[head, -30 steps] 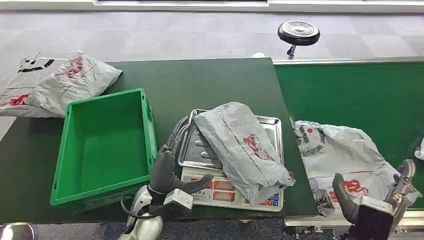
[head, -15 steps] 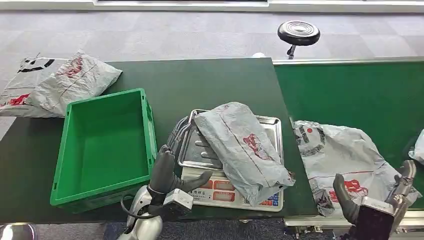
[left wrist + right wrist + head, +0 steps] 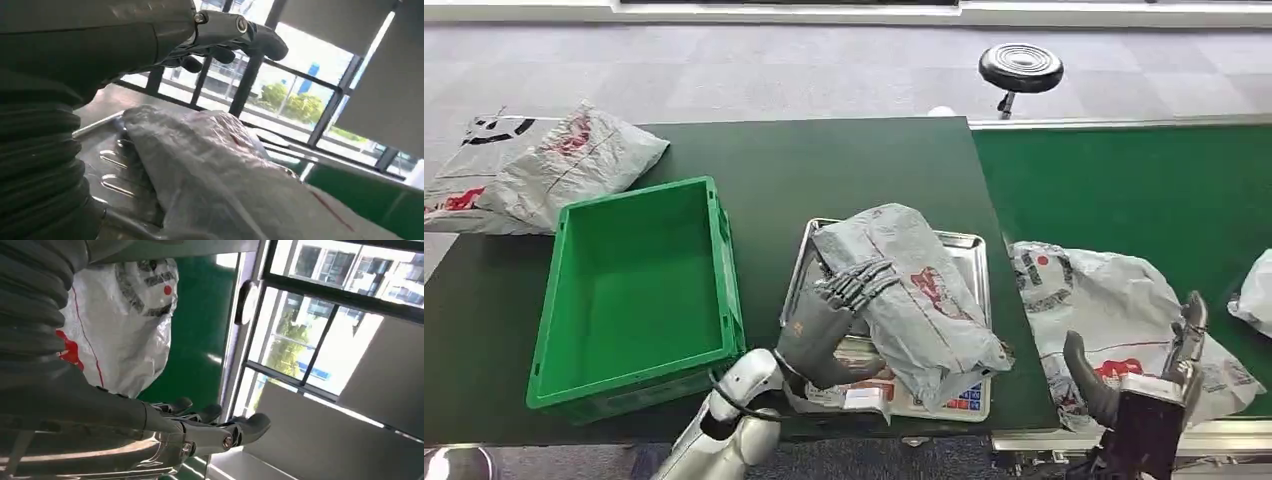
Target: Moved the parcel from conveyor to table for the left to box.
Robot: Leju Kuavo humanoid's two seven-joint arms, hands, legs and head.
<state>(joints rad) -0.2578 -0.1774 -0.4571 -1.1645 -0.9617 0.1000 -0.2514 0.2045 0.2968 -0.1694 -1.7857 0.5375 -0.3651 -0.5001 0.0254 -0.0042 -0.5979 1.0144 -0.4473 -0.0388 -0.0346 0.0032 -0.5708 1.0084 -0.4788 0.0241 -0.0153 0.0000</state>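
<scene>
— Parcel (image 3: 911, 297) first: where do we see it against our left hand (image 3: 829, 322)?

— We see the grey mailer bag lying slantwise across the steel tray (image 3: 964, 248) of the scale (image 3: 894, 392). Our left hand is over the tray's near-left part, fingers (image 3: 861, 283) spread apart and stretched toward the bag, the tips at or just over its near edge. We cannot tell from the head view whether they touch it. In the left wrist view the fingers (image 3: 235, 31) hang apart above the bag (image 3: 220, 180), with a gap under them, so we hold nothing.

— And what lies outward of the palm?

— Beside the back of our left hand stands the green crate (image 3: 636, 290), open and close to the tray. Well beyond it, at the dark green table's (image 3: 854, 165) far corner, lie other grey mailer bags (image 3: 539, 165).

— Our right hand (image 3: 1139, 375)?

— It is low at the near edge of the green conveyor belt (image 3: 1124, 185), thumb and fingers apart and upright, holding nothing. Just ahead of those fingers lies a white mailer bag (image 3: 1114, 305) with red and black print; the right wrist view shows this bag (image 3: 125, 320) on the belt past our open fingers (image 3: 220, 432). Another white bag (image 3: 1254, 295) lies out on the belt, off to the outer side of our right hand. Beyond the table stands a black round stool (image 3: 1021, 66).
</scene>
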